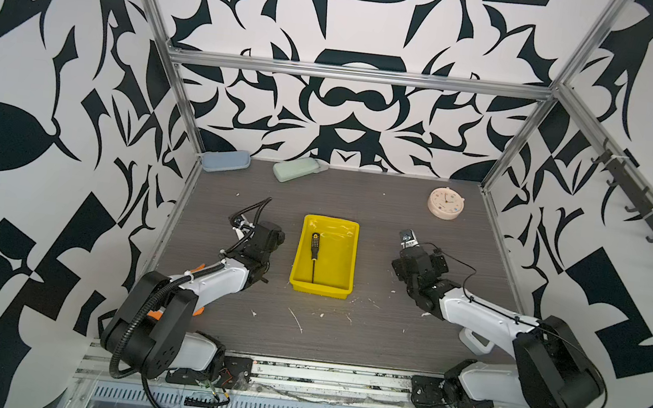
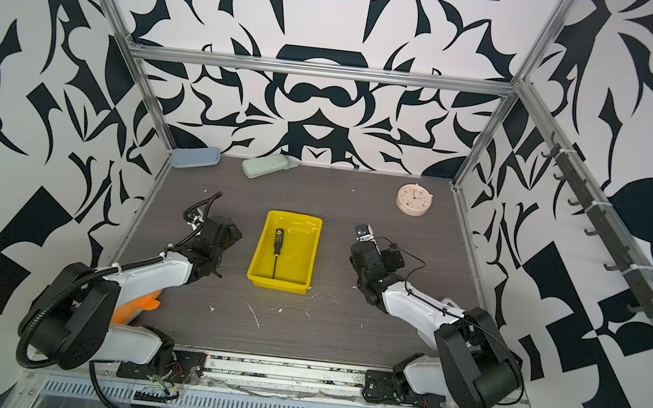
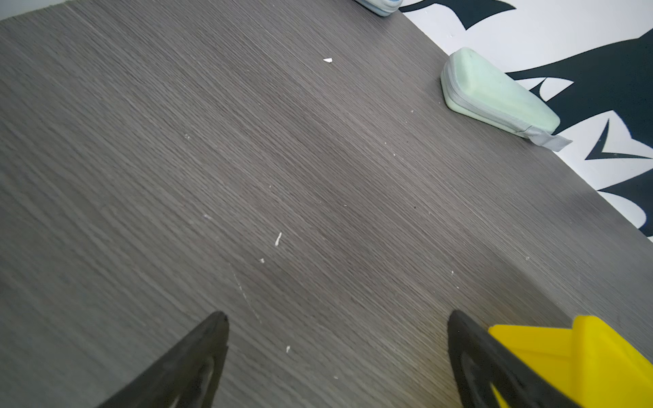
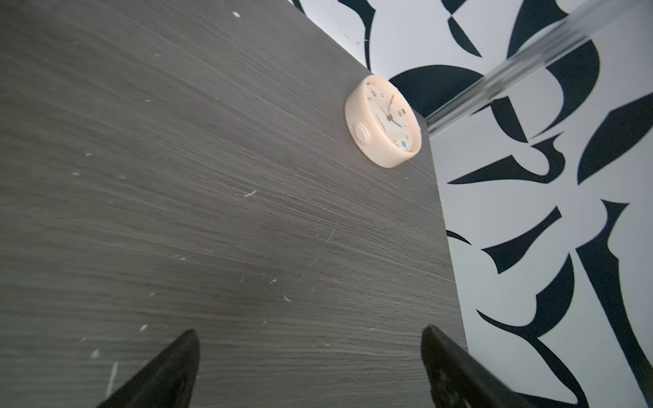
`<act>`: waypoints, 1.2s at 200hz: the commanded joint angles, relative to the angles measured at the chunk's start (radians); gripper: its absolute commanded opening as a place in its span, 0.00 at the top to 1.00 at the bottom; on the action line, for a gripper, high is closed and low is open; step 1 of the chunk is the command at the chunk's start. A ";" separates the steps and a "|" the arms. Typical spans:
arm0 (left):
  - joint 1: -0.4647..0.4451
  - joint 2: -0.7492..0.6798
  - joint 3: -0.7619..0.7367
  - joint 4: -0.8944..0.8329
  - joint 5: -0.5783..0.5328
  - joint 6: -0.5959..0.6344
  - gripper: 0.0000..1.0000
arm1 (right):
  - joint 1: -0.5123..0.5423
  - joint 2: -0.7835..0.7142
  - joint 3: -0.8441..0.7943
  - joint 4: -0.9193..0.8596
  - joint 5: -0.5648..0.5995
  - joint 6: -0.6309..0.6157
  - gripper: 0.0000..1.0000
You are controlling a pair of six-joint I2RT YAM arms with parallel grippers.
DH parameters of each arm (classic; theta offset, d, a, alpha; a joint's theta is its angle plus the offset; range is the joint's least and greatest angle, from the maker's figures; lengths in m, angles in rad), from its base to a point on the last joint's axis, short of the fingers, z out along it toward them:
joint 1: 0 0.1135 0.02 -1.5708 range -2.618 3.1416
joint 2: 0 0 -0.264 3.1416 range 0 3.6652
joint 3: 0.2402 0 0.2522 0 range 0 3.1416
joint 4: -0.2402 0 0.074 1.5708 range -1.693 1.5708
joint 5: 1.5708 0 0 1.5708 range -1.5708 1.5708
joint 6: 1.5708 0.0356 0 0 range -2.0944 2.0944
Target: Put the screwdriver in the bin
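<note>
The screwdriver (image 1: 315, 246) (image 2: 278, 242) lies inside the yellow bin (image 1: 337, 258) (image 2: 300, 252) at mid-table, along the bin's left side, black handle toward the back and thin shaft toward the front wall. My left gripper (image 1: 273, 234) (image 2: 230, 229) rests just left of the bin; in the left wrist view it (image 3: 337, 314) is open over bare table, with a corner of the bin (image 3: 583, 353) behind one finger. My right gripper (image 1: 410, 244) (image 2: 365, 234) sits right of the bin, apart from it; in the right wrist view it (image 4: 310, 332) is open and empty.
A pale blue case (image 1: 226, 160) and a green case (image 1: 295, 169) (image 3: 494, 95) lie along the back wall. A round cream clock (image 1: 445, 202) (image 4: 383, 122) lies at the back right. White scraps dot the dark wood table (image 1: 343, 332). Metal frame posts stand at the corners.
</note>
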 commanded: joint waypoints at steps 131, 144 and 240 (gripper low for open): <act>0.002 0.002 0.024 -0.029 -0.012 -0.019 0.01 | -0.257 0.204 0.030 0.309 -0.222 0.044 0.00; 0.003 0.008 0.026 -0.028 -0.006 -0.019 0.01 | -0.305 0.210 0.056 0.261 -0.256 0.084 0.01; 0.002 0.034 0.046 -0.036 0.016 -0.014 0.01 | -0.379 0.160 -0.141 0.568 -0.310 0.173 0.05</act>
